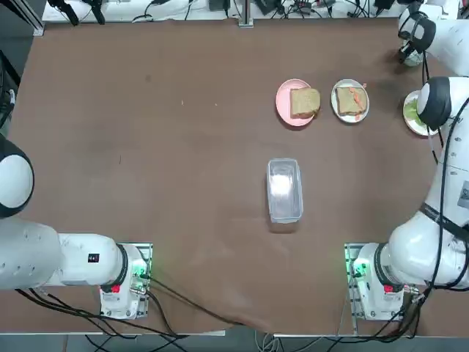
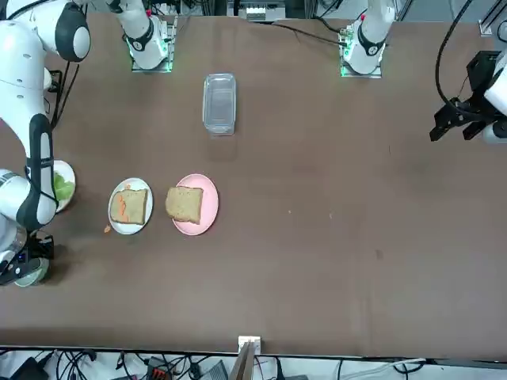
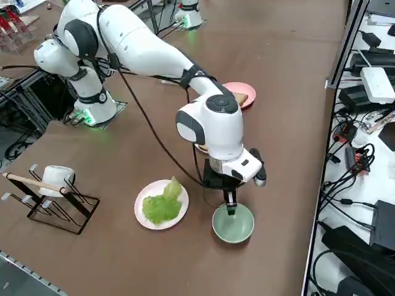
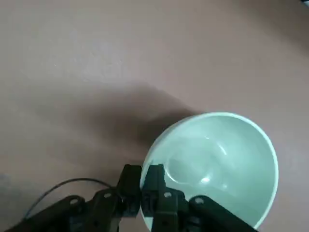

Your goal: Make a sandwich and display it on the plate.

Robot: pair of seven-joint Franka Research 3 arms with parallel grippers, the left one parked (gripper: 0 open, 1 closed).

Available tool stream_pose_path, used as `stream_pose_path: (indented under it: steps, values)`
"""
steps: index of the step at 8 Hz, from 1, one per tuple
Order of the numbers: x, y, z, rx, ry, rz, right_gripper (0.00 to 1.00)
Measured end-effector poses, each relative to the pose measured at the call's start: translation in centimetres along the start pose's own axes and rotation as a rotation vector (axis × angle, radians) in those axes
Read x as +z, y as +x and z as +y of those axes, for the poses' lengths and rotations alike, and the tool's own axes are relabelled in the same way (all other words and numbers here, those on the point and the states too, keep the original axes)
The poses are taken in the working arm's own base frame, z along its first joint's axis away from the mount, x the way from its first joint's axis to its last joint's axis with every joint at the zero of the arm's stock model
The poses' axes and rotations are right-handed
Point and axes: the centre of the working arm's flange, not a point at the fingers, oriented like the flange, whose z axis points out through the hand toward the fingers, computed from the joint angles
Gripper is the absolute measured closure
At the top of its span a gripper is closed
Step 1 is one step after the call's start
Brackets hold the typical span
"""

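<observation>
So the right gripper is way out at the far right end of the table, pointing straight down at the rim of a pale green bowl; its fingers are pinched shut on the bowl's rim, one finger inside the wall and one outside, so the bowl rim is what it's clamped on; the bowl looks empty and glossy inside.

Just beside the bowl sits a white plate with lettuce, a bunched green leaf piled on it; that plate doesn't touch the bowl; the arm's wrist hangs over the gap between them.

Further along the table, toward the middle, there's the plate, small and white, holding one bread slice with some orange bits on top; so the sandwich isn't stacked, it's just that open slice for now; a stray orange crumb lies on the table next to the plate.

Right next to it is a pink plate with a second bread slice lying flat on it; the two plates are close but apart.

Nearer the robot, about mid-table, a clear plastic container sits on its own; over on the robot's right edge there's a wire rack with a white cup in it.
</observation>
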Motion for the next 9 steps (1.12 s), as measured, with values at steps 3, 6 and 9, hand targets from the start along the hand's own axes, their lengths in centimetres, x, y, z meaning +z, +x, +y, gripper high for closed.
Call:
stream_pose_path:
  steps: [3, 6, 9]
  values:
    - [0.4, -0.5, 0.3, -0.029, -0.032, -0.027, 0.96]
    - [1.2, -1.0, 0.2, -0.028, -0.026, -0.035, 0.82]
    - [-0.4, -0.9, 0.5, -0.026, -0.014, -0.045, 0.29]
